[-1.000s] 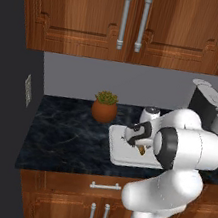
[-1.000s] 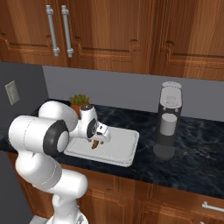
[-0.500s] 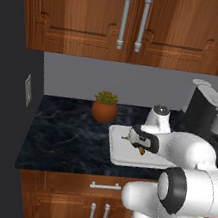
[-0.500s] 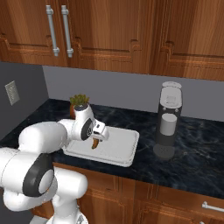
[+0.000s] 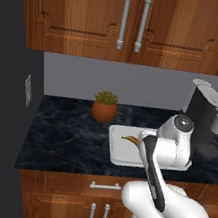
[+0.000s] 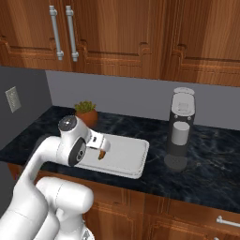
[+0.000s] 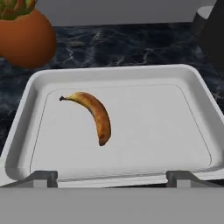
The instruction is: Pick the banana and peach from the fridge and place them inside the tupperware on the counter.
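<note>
Hand (image 7: 112, 177) has just gone from partly closed to spread wide and is gripping nothing; its two dark tips are sitting far apart at the bottom of the hand view with bare tray floor between them. Arm has also swung across since a second ago, wrist now sitting over the near edge of the tupperware (image 7: 26, 113). Banana (image 7: 94, 114) is lying flat on the tupperware floor, in its left half in the hand view, curved, stem end pointing toward the plant pot (image 7: 26, 37), not touching any wall. Reading this as the banana drop being done: fruit is released and resting inside, hand is free of it. In the left base view a bit of the banana (image 5: 132, 139) is peeking out beside the arm on the tupperware (image 5: 116, 150); in the right base view the tupperware (image 6: 133, 161) is lying on the desk (image 6: 206, 173) with the hand partly covering the banana. Nothing else is sitting in the tupperware, so the peach is probably yet to be fetched from the fridge. Plant pot (image 5: 103, 111) is standing on the desk (image 5: 60, 138) just behind the tupperware's left corner, apart from it. Coffee machine (image 6: 180, 129) is standing right of the tupperware, well clear. So roughly half the task looks done; next is likely backing off and going for the peach.
</note>
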